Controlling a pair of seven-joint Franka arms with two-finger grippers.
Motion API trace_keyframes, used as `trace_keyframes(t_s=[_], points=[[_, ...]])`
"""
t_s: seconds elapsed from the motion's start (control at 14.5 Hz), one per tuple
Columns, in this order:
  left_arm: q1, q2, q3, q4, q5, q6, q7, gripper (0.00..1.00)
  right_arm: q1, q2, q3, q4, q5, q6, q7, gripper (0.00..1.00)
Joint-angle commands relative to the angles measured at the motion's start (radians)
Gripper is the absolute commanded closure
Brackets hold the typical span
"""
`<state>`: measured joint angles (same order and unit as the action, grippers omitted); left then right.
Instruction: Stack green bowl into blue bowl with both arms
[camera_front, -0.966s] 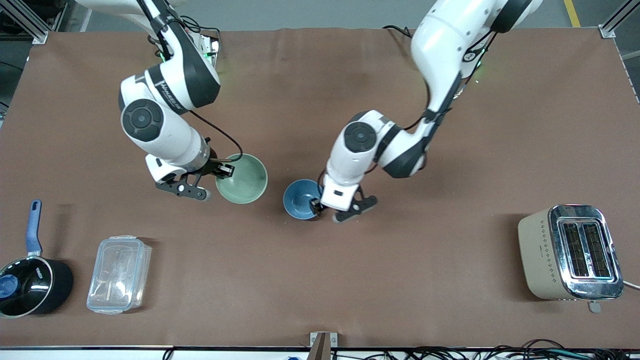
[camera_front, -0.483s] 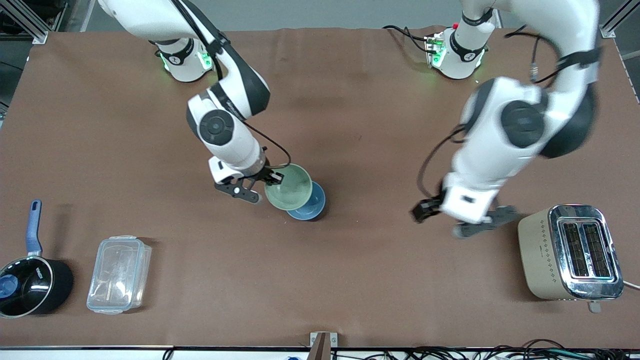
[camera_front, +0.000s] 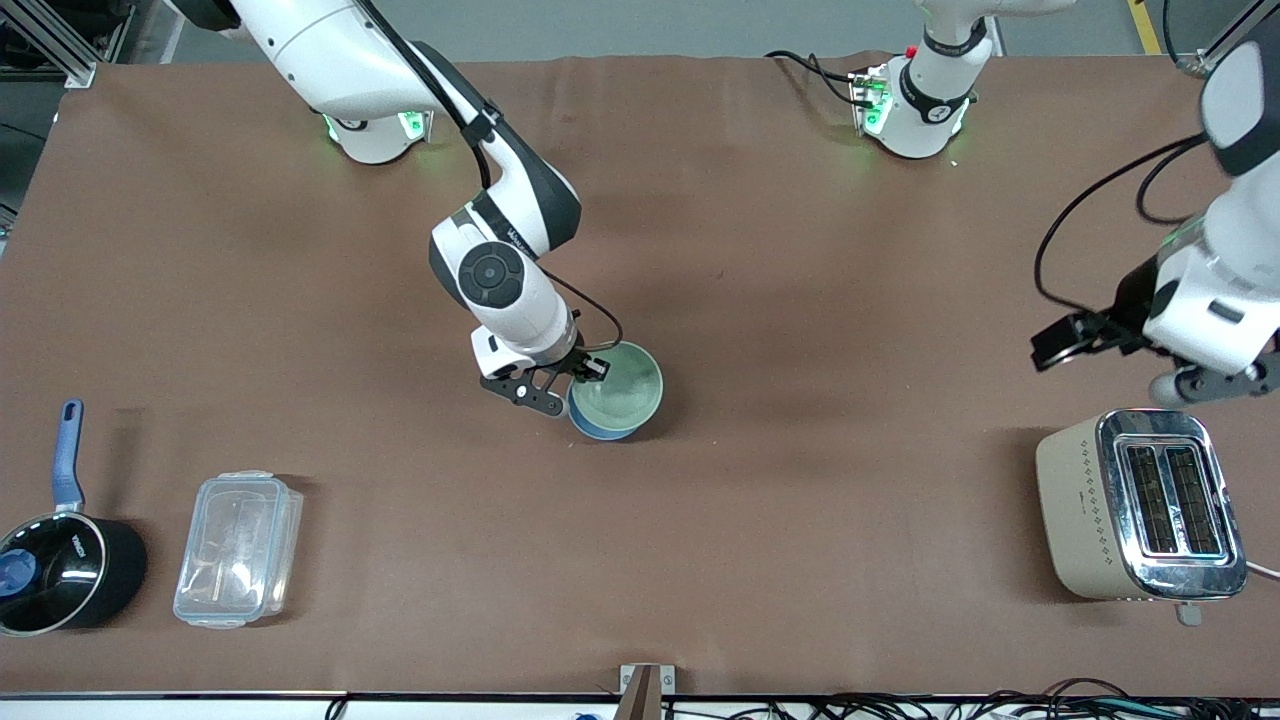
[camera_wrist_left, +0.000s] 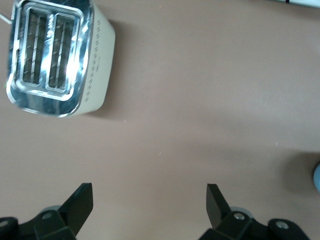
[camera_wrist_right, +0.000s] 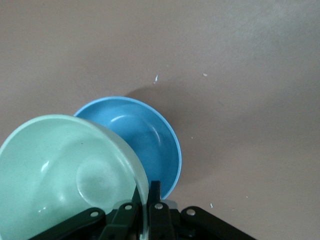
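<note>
The pale green bowl is held by its rim in my right gripper, which is shut on it. It hangs directly over the blue bowl, covering most of it in the front view. In the right wrist view the green bowl is tilted and overlaps the blue bowl, with my right gripper pinching its rim. My left gripper is open and empty over the table beside the toaster; in the left wrist view only bare table lies between its fingers.
A beige and chrome toaster stands toward the left arm's end of the table and also shows in the left wrist view. A clear plastic lidded box and a black saucepan with a blue handle sit toward the right arm's end.
My right gripper has carried the green bowl toward the left arm's end until it covers the blue bowl. My left arm has let go of the blue bowl and swung away over the toaster area.
</note>
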<state>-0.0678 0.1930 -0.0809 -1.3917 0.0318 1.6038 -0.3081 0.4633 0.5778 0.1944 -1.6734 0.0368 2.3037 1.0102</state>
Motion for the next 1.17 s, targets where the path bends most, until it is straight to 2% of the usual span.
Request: trace_keyframes(t_s=[0.0,0.28,0.55,0.62,0.76,0.83,0.9,0.97,1.1], points=[[0.0,-0.099,-0.008,-0.068,0.008,-0.03,0.014,0.0,0.006,0.016,-0.003,0.006,-0.021,0.006,0.024,0.98],[0.003,-0.153,-0.011,-0.13,0.008,-0.015,0.033,0.0,0.005,0.025,-0.004,-0.016,-0.044,0.029,0.027,0.97],[0.005,-0.153,-0.01,-0.127,0.005,-0.016,0.07,0.0,0.001,0.039,-0.006,-0.016,-0.044,0.045,0.025,0.92],[0.009,-0.152,-0.01,-0.127,0.002,-0.016,0.073,0.0,-0.002,0.04,-0.006,-0.016,-0.044,0.045,0.025,0.84],[0.019,-0.152,-0.01,-0.127,0.0,-0.018,0.073,0.0,-0.009,0.04,-0.004,-0.014,-0.044,0.037,0.025,0.3],[0.019,-0.152,-0.01,-0.127,0.0,-0.019,0.073,0.0,-0.011,0.04,-0.004,-0.014,-0.043,0.033,0.028,0.11],[0.019,-0.152,-0.01,-0.127,-0.004,-0.022,0.073,0.0,-0.02,0.033,-0.004,-0.008,-0.041,0.028,0.028,0.0],[0.019,-0.152,-0.01,-0.128,-0.006,-0.022,0.073,0.0,-0.026,0.016,-0.003,-0.005,-0.04,0.001,0.028,0.0],[0.019,-0.15,-0.01,-0.127,-0.006,-0.022,0.073,0.0,-0.048,-0.086,-0.004,0.014,-0.046,-0.16,0.022,0.0]])
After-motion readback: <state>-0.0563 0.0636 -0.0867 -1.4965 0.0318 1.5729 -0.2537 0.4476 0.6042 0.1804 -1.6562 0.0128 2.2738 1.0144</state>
